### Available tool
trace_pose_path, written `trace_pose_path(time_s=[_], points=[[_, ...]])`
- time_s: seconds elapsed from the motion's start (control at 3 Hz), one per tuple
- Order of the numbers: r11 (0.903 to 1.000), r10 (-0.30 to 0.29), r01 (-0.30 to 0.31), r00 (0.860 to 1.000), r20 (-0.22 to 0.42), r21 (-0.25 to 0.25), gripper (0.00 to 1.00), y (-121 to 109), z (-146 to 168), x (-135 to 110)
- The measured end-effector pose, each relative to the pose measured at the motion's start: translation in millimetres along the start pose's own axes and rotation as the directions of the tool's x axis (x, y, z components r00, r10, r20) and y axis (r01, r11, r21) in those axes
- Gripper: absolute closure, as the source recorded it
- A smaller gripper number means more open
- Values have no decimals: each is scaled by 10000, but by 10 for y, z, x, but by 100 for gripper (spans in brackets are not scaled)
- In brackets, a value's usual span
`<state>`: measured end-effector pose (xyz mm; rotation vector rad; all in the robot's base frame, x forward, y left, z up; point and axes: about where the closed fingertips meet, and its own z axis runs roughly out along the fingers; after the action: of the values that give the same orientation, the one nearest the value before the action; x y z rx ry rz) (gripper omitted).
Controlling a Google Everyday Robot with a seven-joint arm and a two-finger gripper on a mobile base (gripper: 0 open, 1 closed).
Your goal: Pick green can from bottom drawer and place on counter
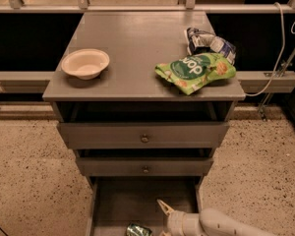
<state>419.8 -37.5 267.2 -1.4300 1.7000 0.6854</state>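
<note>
Robot arm reaching into a cabinet for a drink can: we are watching the reach-in stage of the pick. The end effector (168,216) is hanging low inside the open bottom drawer (137,200), just right of the green can (138,230). The can is lying on the drawer floor at the very bottom edge of the view, partly cut off. We are judging that nothing is being gripped yet, since the can and the end effector are appearing just apart. The end effector is spread wide apart, though its lower part is running out of the picture. The pale arm (226,225) is coming in from the lower right, nearly level, with the wrist pointing left toward the can. As we are reading it, the next move is calling for a short shift left and down to bracket the can. Then come a firm close and a lift clear of the two shallower drawers (144,138) above. On the counter (132,38), bare surface is showing between the cream bowl (85,63) on one side and the green snack bag (195,72) and crumpled wrapper (209,41) on the other
</note>
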Motion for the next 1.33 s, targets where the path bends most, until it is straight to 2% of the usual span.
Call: trace_pose_path(time_s=[0.33, 0.67, 1.0, 1.33], points=[[9938, -1111, 1111, 9936, 178, 26, 0, -1, 233, 115], [9891, -1442, 1453, 9885, 453, -235, 0, 58, 272, 113], [9934, -1120, 1125, 9934, 233, -234, 0, 93, 383, 208], [9986, -533, 532, 9985, -110, -69, 0, 169, 542, 421]])
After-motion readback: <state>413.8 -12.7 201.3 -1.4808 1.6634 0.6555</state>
